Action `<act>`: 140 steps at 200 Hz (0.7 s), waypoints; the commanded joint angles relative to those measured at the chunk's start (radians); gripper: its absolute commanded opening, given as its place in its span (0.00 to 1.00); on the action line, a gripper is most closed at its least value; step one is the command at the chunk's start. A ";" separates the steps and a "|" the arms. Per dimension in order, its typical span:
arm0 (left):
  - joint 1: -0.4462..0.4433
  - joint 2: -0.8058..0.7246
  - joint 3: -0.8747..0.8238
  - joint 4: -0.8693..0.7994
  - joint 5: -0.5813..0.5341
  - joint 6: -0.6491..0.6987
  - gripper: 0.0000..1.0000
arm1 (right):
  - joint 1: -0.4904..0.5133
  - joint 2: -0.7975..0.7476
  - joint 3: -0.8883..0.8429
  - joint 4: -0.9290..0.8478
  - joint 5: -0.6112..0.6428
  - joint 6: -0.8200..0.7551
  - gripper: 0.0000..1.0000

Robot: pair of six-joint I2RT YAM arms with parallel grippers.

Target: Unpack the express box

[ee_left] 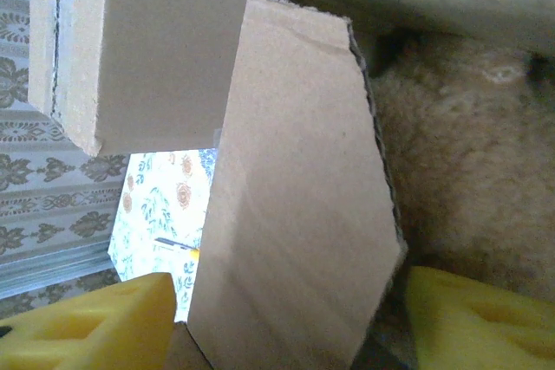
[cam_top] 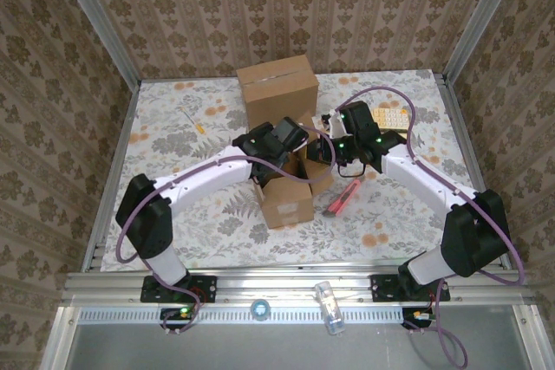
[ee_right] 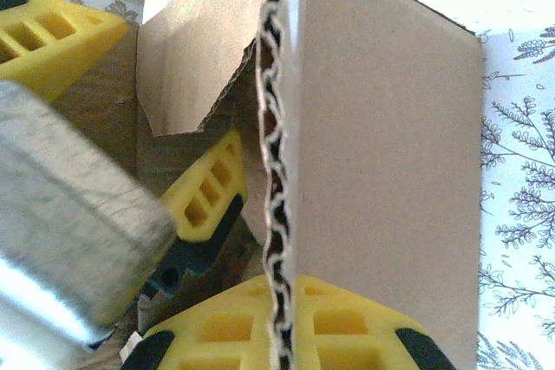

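The express box [cam_top: 287,197] is a small brown carton standing open at the table's middle. My left gripper [cam_top: 283,139] reaches down into it from the left. In the left wrist view its yellow fingers [ee_left: 95,322] stand apart, open, with an upright cardboard flap [ee_left: 295,205] between them and a beige fuzzy item [ee_left: 468,145] to the right inside the box. My right gripper [ee_right: 282,318] is shut on the corrugated edge of the box's right flap [ee_right: 390,153], holding it upright. One left finger [ee_right: 204,197] shows inside the box in the right wrist view.
A larger closed carton [cam_top: 277,93] stands just behind the open box. A red object [cam_top: 342,199] lies right of the box, a beige flat item [cam_top: 390,117] behind the right arm, a yellow-handled tool [cam_top: 192,119] at the back left.
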 commanded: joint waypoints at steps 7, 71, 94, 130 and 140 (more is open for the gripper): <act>0.010 0.013 -0.013 0.022 -0.042 0.026 0.64 | -0.005 -0.025 -0.016 0.034 -0.033 -0.008 0.00; 0.028 0.005 0.030 -0.030 -0.035 0.034 0.27 | -0.005 -0.030 -0.020 0.037 -0.033 -0.008 0.00; 0.035 0.007 0.072 -0.071 -0.019 0.032 0.11 | -0.005 -0.028 -0.023 0.039 -0.036 -0.009 0.00; 0.043 0.025 0.187 -0.181 0.001 0.024 0.00 | -0.006 -0.028 0.003 0.001 -0.037 -0.068 0.00; 0.043 0.031 0.233 -0.227 0.006 0.016 0.00 | -0.006 -0.027 0.020 -0.021 -0.036 -0.100 0.00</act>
